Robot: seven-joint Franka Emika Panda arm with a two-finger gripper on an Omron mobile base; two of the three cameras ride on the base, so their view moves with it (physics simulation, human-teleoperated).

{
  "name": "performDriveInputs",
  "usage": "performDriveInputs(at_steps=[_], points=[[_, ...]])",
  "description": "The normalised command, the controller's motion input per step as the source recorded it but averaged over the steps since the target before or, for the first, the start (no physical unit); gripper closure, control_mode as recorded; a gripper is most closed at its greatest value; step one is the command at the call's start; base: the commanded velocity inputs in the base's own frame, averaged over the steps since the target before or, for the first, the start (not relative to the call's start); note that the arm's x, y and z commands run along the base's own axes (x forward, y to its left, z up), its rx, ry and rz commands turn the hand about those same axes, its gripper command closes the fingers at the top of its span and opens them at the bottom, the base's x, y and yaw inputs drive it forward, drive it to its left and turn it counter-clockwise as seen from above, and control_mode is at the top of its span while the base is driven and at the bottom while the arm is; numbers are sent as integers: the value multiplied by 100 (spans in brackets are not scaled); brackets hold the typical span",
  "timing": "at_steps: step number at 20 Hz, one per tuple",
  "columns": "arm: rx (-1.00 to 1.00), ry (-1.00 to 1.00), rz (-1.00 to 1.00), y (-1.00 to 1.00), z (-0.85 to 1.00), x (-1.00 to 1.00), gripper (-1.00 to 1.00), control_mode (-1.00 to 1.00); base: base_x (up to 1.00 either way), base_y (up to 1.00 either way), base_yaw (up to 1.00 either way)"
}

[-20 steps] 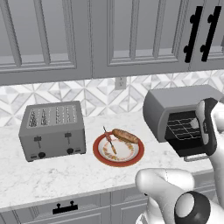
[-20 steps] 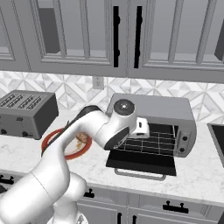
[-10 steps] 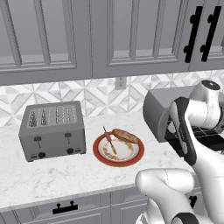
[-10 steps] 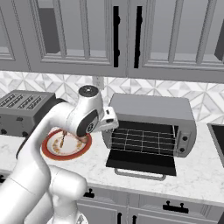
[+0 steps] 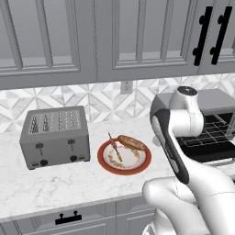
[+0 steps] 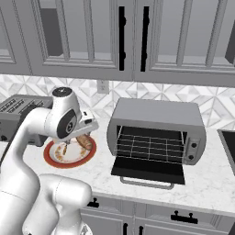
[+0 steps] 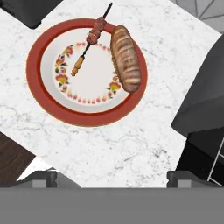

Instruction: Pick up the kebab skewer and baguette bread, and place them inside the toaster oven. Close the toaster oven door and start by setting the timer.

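Hand view showed the pincer (image 7: 112, 177) with its two dark tips spread wide apart and nothing between them, hanging over bare white marbled counter (image 7: 131, 144) just short of the red-rimmed plate (image 7: 39, 94). On that plate lay the kebab skewer (image 7: 91, 38) and the baguette bread (image 7: 125, 57), side by side and close together, their long axes splaying apart in a V. In the left base view the skewer (image 5: 115, 148) pointed from the backsplash toward the counter's front edge, while the baguette (image 5: 132, 143) lay slanted across the plate's right rear, just beside the stick's far end.

To the plate's right in the right base view stood the toaster oven (image 6: 157, 130), its door (image 6: 148, 169) dropped open and flat, silver bar handle at the front, wire rack visible inside. A grey four-slot toaster (image 5: 55, 136) sat on the plate's other side. Grey cabinets (image 6: 101, 36) hung above a white diamond-tiled backsplash (image 5: 96, 103), with an outlet (image 5: 125, 86) set into it.
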Motion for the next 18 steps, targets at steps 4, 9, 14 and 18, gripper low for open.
performDriveInputs(at_steps=[4,9,14,18], points=[[-1,7,3,54,-17,49,-100,-100,0,0,0],[-4,3,0,48,-31,62,-100,-100,0,0,0],[0,0,0,4,-29,44,-100,-100,0,0,0],[0,0,0,0,-28,55,-100,-100,0,0,0]])
